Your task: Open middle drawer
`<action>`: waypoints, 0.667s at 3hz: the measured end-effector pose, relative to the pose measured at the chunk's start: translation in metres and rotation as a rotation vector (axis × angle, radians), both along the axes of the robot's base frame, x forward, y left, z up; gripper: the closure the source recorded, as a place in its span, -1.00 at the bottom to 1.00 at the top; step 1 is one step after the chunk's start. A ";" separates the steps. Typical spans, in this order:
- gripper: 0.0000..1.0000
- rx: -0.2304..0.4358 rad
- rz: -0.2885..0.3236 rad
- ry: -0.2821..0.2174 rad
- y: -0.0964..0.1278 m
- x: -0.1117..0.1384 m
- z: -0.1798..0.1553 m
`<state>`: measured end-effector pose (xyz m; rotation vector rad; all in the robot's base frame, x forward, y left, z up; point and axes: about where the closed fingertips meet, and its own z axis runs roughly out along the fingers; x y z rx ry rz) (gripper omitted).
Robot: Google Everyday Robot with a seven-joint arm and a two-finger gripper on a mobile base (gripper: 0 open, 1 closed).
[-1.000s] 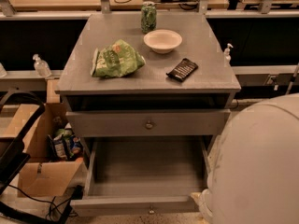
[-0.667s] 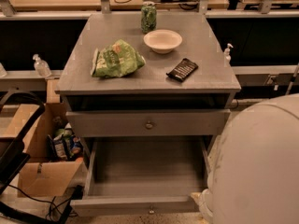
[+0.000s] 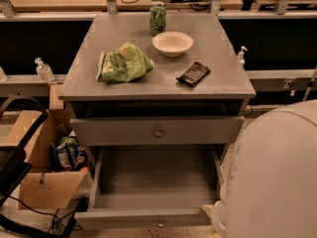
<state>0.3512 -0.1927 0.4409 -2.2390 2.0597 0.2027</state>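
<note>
No change over the last second. The grey wooden middle drawer [image 3: 156, 180] stands pulled far out of the cabinet, as it did before, with its plain grey inside exposed. Its small round metal knob [image 3: 159, 224] sits at the bottom edge of view. The narrower grey drawer [image 3: 124, 131] above it is shut.

The gripper is barely in view. Mostly the white rounded robot body [image 3: 277, 172] shows at right, so I cannot tell the state of the fingers.

Judgement: the opening looks complete and no further pull is needed.

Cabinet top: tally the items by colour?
Green: 2 (chip bag, can)
White: 1 (bowl)
Black: 1 (packet)
Total: 4
The gripper is barely in view.
</note>
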 end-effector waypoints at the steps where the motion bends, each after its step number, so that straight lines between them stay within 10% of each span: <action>1: 0.46 0.000 0.000 0.000 0.000 0.000 0.000; 2: 0.00 0.000 0.000 0.000 0.000 0.000 0.000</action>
